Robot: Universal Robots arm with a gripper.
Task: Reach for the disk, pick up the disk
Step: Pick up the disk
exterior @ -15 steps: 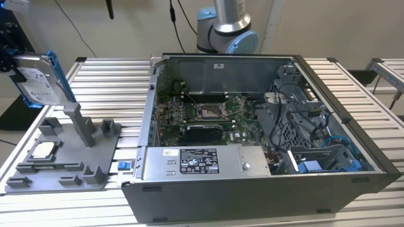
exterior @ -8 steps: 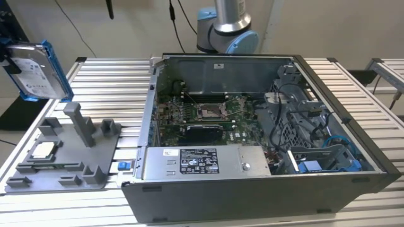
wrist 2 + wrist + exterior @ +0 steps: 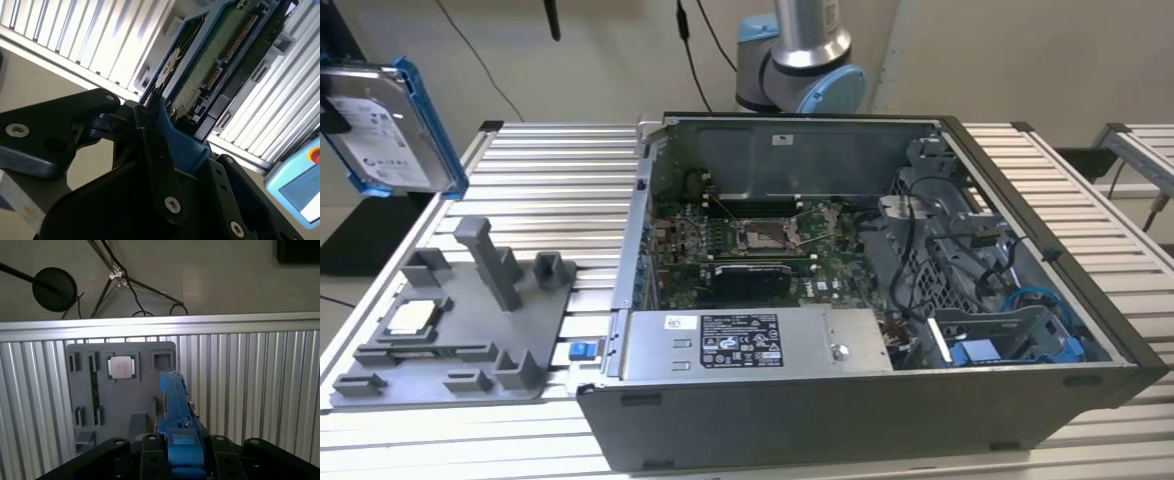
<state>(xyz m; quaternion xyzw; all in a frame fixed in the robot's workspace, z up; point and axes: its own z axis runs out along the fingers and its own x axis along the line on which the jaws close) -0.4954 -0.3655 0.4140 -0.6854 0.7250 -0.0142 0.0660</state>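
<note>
Aluminium slats of the table (image 3: 547,170) first, broad and ribbed, spread underneath the jaws. Next in size, open grey computer case (image 3: 827,420), well apart from the jaws, motherboard (image 3: 761,240) bare inside, long grey power-supply box (image 3: 747,345) along its near wall. Then grey moulded fixture tray (image 3: 145,385), in front of the jaws and lower down, slots and posts facing up. Then the disk (image 3: 380,125): silver-grey hard drive in a bright blue bracket (image 3: 185,145), pinched between the jaws, held clear of table and tray alike, touching neither. In both wrist views, seen edge-on, blue bracket squeezed by black fingers (image 3: 157,160) on either side. Black gripper (image 3: 182,447) closed narrow on that bracket, holding the drive by one end, most of its length jutting out beyond the jaws. Smallest, square silver processor chip (image 3: 121,367), seated in the tray, ahead of the jaws, apart from the disk.

Judging from this hold: could pivot or slide out, through so much overhang on so short a pinch. Could also creep on smooth plastic under any jolt. Could flex or crack the bracket rather than bear on the metal body. If dropped, likely to strike the tray posts or the chip below, harming connector pins or platters.
</note>
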